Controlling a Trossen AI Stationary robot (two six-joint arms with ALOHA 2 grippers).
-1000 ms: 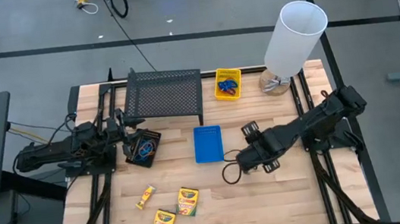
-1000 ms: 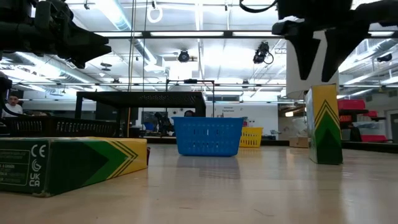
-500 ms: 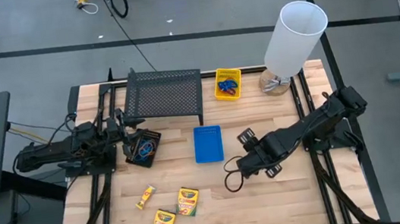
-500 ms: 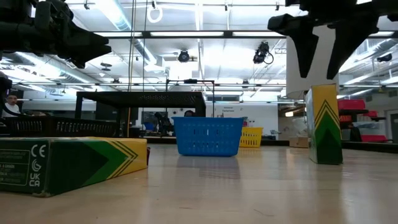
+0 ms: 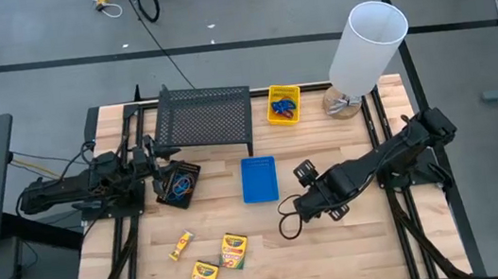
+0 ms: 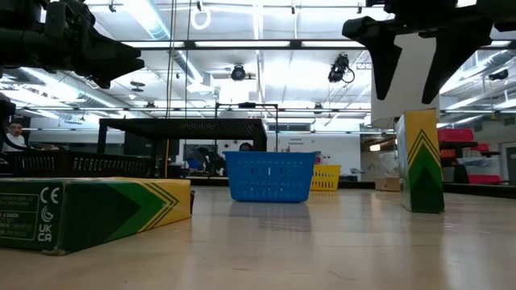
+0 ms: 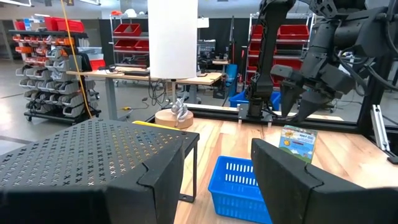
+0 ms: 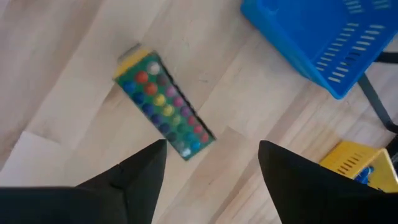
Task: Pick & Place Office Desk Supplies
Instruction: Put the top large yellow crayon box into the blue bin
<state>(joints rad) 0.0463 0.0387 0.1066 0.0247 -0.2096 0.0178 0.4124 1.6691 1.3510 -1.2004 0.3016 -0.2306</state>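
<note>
An upright yellow-and-green crayon box stands on its bottom end on the table, its closed top showing coloured dots. My right gripper hangs open just above it, fingers pointing steeply down, touching nothing; in the high view this gripper hides the box. A blue bin sits beside it. Other crayon boxes lie flat near the front edge. A black bin holds coloured loops, and so does a yellow bin. My left gripper waits open and level at the left.
A black wire-mesh rack stands at the far left of the table. A tall white cylinder rises at the far right corner. A small crayon pack lies front left. Bare wood lies right of the upright box.
My right gripper has spread its fingers wider above the upright crayon box and rolled a little about its own axis, shifting slightly toward the table's front. The box has stayed upright in place.
</note>
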